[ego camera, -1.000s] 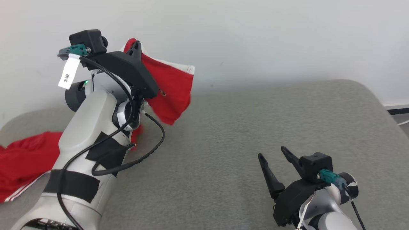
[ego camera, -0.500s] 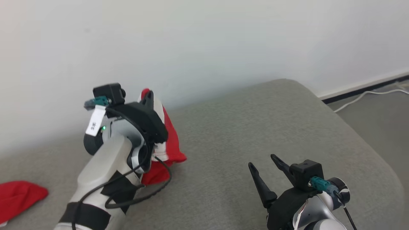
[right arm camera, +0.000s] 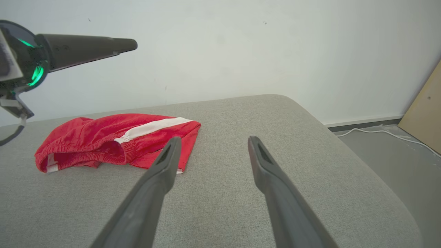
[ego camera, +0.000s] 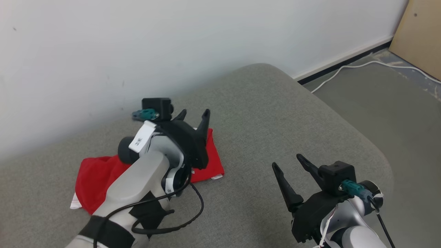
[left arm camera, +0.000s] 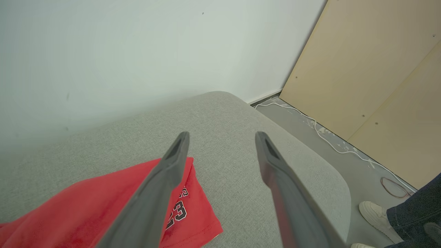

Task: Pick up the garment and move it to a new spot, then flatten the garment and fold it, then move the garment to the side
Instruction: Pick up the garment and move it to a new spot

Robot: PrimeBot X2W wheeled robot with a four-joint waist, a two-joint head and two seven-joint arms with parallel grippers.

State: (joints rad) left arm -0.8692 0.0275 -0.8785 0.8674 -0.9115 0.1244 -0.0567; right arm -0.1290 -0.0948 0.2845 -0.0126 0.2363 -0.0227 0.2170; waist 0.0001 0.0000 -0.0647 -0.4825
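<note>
One garment: a pair of red fabric shorts with a white side stripe and a printed 23 (ego camera: 100,172). You have it lying crumpled, left of centre in the head view.
Resting place: the grey upholstered cushion (ego camera: 262,113), with the cloth near its far edge below the white wall (ego camera: 172,41). Nothing lifts it.
Your left gripper (ego camera: 194,115): two dark fingers stand apart with nothing between them, just above the garment's right end, in the middle of the head view. I judge the cloth is already at its new spot, so spread fingers make sense.
Your right gripper (ego camera: 287,161): fingers spread too and empty, at the lower right of the head view over bare cushion, well apart from the cloth. It is probably parked there to be clear of the left arm.
Next step: flattening, by my reading. You will want a claw on each end, since the waistband is bunched.
Count: one garment, two grippers, four fingers, one cushion.
Outward: one white cable (ego camera: 344,67) on the grey floor at upper right, one tan board (ego camera: 420,34) in the top right corner, and one person's pale shoe (left arm camera: 373,212) at the lower right of the left wrist view.
</note>
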